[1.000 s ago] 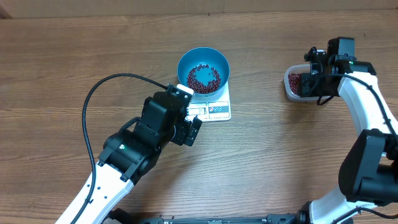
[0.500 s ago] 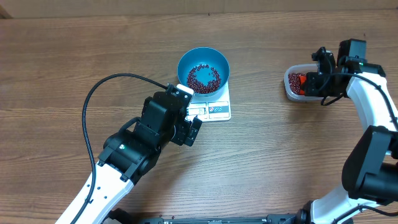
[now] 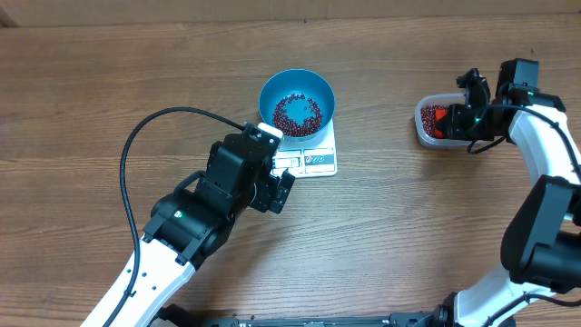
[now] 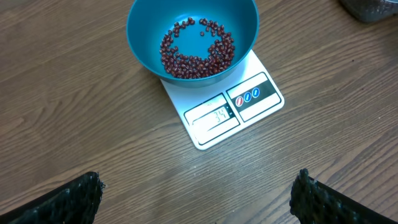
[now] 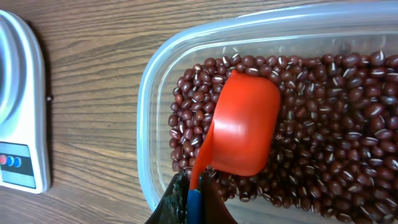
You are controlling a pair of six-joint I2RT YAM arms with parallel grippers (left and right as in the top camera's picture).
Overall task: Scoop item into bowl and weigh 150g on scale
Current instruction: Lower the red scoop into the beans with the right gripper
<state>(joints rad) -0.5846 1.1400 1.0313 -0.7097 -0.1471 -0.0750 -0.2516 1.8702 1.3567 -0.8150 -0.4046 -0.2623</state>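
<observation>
Right wrist view: the beans lie thick in the clear tub, and the red scoop rests on them near the tub's left end. The scoop face turned to the camera is bare. The right gripper has its jaws pinched on the scoop's blue-tipped handle.

A second ago, overhead, that gripper sat over the tub and hid its contents. It has since shifted a little to the right, and the red of the scoop now shows among the beans. I read this as the start of a fresh scooping stroke, not a carry.

The rest of the beans sit as a thin ring in the bottom of the blue bowl, which stands on the white scale, well apart from the tub. Neither has moved. The display seems to read 34, so, by my judgement, several more scoops are needed.

The left gripper has stayed just in front of the scale, jaws spread wide and holding nothing.
</observation>
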